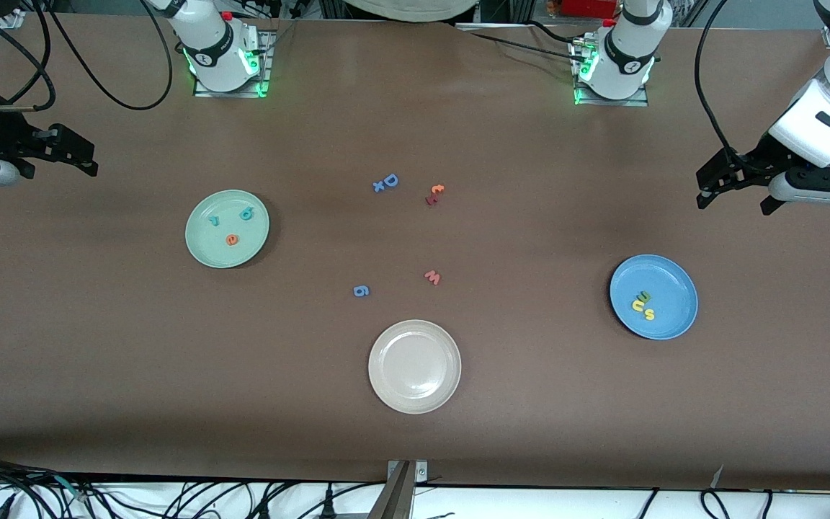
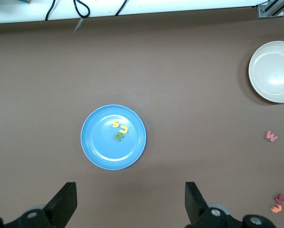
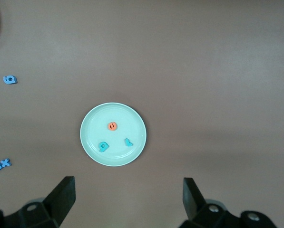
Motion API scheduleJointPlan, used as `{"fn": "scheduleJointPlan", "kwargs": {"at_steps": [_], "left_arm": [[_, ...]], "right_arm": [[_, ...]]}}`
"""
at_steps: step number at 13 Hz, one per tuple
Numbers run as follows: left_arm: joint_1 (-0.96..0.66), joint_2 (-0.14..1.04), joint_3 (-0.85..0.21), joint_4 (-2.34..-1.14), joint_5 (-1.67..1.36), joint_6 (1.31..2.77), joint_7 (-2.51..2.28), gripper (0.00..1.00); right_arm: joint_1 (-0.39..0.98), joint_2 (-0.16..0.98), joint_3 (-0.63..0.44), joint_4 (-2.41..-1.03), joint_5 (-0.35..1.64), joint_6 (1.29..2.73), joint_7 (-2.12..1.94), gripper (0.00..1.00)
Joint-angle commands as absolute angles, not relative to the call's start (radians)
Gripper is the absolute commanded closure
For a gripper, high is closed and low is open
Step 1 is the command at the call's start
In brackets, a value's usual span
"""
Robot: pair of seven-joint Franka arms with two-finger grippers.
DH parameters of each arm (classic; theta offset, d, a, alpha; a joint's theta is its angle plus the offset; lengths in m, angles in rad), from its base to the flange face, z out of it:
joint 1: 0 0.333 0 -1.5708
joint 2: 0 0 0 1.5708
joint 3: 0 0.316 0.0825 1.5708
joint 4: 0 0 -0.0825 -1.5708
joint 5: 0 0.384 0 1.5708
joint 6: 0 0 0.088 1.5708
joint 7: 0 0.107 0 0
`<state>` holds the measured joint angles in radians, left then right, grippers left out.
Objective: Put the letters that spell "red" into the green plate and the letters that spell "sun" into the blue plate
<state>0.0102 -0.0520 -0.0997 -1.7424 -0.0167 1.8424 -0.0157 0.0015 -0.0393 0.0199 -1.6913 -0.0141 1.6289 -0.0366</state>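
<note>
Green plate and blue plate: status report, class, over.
Left gripper and right gripper open, empty. Pale green plate holds r, e, d; round blue plate holds s, u, n. Nothing obstructing.

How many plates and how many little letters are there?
Plates: 3 (green plate, blue plate, white plate)
letters in the green plate: 3
letters in the blue plate: 3
loose letters: 6
Total: 15

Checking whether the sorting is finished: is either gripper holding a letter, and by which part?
Nothing is held. The left gripper and the right gripper both stand open and empty above the table.
</note>
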Motion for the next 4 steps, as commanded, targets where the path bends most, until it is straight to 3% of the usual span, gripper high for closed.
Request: {"fn": "scheduleJointPlan", "kwargs": {"at_steps": [1,4], "left_arm": [[0.029,-0.057,-0.12,-1.724,-0.009,1.818,-0.026,0.0],[0.025,-0.064,-0.124,-1.727,-0.008,1.818,-0.025,0.0]], "right_arm": [[-0.006,-0.041,0.023,-1.686,-0.012,1.623,-0.04,0.0],[-0.006,-0.041,0.023,-1.686,-0.012,1.624,-0.04,0.0]]}}
